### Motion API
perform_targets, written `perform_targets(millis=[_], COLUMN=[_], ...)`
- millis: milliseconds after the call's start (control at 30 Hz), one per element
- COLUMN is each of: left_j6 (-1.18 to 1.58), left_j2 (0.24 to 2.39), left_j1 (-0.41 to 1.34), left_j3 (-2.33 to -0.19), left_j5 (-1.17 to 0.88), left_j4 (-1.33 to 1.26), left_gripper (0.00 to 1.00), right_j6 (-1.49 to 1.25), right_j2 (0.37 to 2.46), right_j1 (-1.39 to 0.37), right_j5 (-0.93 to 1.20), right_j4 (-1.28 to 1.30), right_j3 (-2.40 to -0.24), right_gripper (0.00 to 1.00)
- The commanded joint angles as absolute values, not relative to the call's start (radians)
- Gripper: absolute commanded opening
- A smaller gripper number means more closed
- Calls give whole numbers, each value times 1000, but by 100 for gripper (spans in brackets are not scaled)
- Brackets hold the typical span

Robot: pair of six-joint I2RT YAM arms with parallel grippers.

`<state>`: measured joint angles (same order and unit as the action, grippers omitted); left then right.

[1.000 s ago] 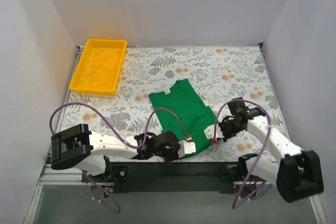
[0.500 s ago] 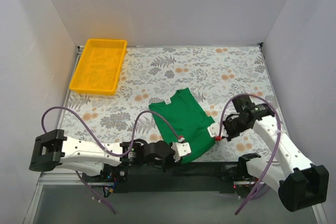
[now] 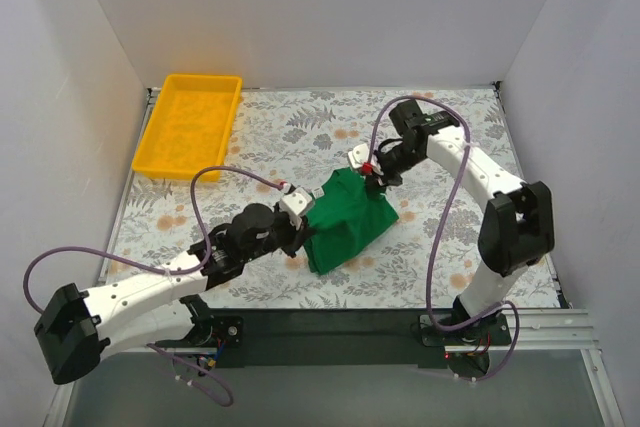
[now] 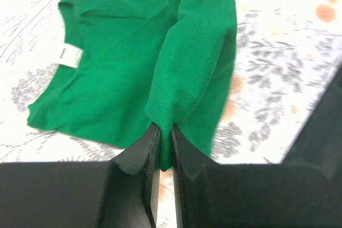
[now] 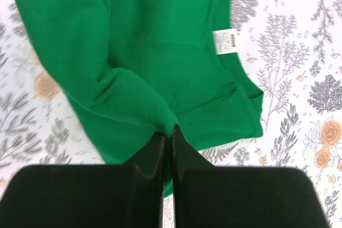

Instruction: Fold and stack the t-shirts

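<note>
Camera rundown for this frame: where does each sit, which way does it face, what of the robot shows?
Top external: fixed above and behind the bases, looking down on the table; both arms, left gripper, right gripper and t-shirt show.
Left wrist: on the left wrist, looking along its fingers, pinched on a t-shirt fold.
Right wrist: on the right wrist, same downward look; its fingers pinch another fold.
Shared: both wrist views show the white neck label.
</note>
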<state>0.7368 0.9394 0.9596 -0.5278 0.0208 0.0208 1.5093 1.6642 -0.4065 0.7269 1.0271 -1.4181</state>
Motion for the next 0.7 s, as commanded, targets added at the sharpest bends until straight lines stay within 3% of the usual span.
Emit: perform_targets(millis=[0,200,667], left_j6=[701,712,787], left_j2=[997,1120,1290], left_j1=[815,634,520], left_j3=[-499,-511,-544], left_j5=[-102,-225,-241], left_j4=[-61,-143,-209], left_gripper=[0,0,0], right_j6=[1370,1241,1078], right_j2=[1770,1900,2042], right_j1=[-417,-419,-436], right_j5=[761,732,678], right_j4=[960,893,816], right_j3=[-1558,-1669,-1756], right_gripper=[1,1,1])
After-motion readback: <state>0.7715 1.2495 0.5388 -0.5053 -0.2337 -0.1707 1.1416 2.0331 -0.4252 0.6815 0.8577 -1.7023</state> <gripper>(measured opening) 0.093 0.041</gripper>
